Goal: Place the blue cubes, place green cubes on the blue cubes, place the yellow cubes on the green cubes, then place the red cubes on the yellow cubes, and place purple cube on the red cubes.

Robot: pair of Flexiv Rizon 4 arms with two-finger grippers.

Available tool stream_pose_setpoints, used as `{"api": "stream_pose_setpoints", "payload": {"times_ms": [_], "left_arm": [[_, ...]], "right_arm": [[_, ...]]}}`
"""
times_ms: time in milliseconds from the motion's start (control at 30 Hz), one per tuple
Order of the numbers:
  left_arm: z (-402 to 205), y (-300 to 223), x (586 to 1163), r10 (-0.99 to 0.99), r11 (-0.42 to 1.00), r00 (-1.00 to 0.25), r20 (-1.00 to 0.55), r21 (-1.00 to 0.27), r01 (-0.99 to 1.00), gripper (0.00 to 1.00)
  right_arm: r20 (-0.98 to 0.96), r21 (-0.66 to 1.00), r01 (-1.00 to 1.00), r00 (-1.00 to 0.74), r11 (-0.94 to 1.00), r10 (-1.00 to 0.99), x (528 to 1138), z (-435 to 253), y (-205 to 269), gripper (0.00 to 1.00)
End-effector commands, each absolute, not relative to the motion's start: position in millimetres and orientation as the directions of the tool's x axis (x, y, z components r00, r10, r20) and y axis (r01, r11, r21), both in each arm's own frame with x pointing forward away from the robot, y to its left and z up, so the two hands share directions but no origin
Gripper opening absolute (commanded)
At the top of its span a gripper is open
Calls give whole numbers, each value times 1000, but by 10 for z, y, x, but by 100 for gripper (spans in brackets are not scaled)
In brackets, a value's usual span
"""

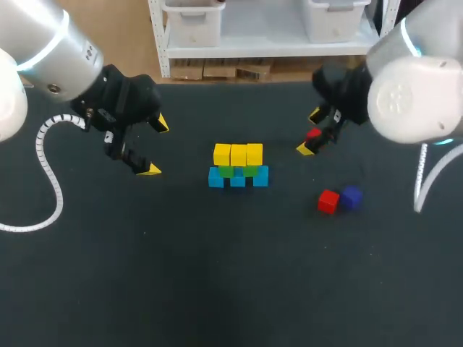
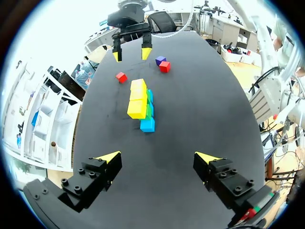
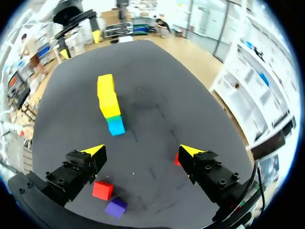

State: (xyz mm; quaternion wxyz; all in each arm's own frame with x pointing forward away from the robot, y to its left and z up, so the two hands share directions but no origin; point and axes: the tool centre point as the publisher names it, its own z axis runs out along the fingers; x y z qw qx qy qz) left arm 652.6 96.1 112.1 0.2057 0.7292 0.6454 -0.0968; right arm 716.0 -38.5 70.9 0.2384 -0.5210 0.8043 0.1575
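as the stack (image 1: pixel 238 165) already carries blue, green and yellow rows, i judge the red step is in hand | right gripper (image 3: pixel 141 151) spread wide, empty, right of the stack, a red cube (image 2: pixel 121 77) beside one finger | left gripper (image 1: pixel 155 147) spread wide, empty, left of the stack | next: centre on that cube, grip, lift onto yellow

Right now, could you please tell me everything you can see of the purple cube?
The purple cube is a small, plain block with matte, evenly coloured faces. It sits flat on the dark table, off to the right of the stack. A red cube lies close beside it; whether they touch is unclear. Nothing holds it, and it lies apart from the open right gripper.
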Motion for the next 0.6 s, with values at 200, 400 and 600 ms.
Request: {"api": "stream_pose_setpoints", "payload": {"times_ms": [200, 400, 600], "left_arm": [[1116, 973, 6529, 899, -85, 152, -410, 176, 981, 100], [1116, 973, 6529, 899, -85, 152, -410, 176, 981, 100], [1116, 973, 6529, 899, -85, 152, -410, 176, 981, 100]], "right_arm": [[-527, -51, -803, -483, 594, -699, 7177, 533, -589, 100], [-523, -45, -771, -523, 635, -673, 7318, 407, -669, 100], [-518, -20, -750, -558, 661, -648, 7437, 239, -704, 100]]}}
